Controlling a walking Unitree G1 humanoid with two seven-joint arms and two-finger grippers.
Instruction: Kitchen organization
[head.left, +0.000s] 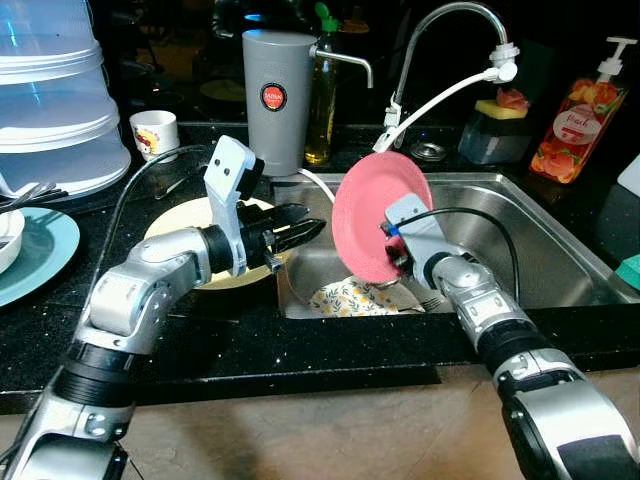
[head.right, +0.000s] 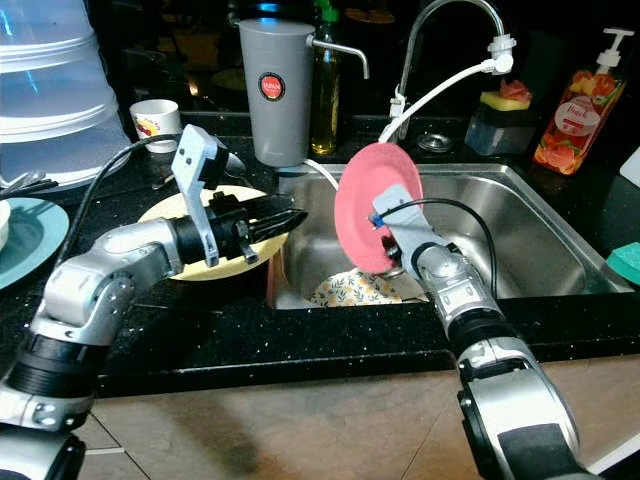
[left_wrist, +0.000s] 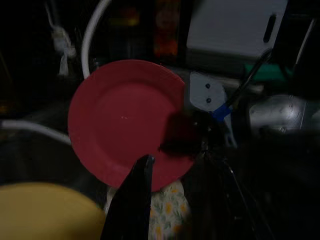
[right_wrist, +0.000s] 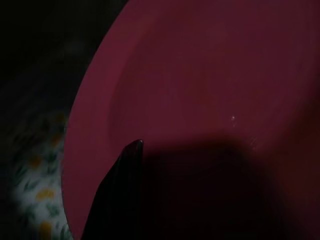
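The soap bottle (head.left: 582, 118) label seems to read "Peach".
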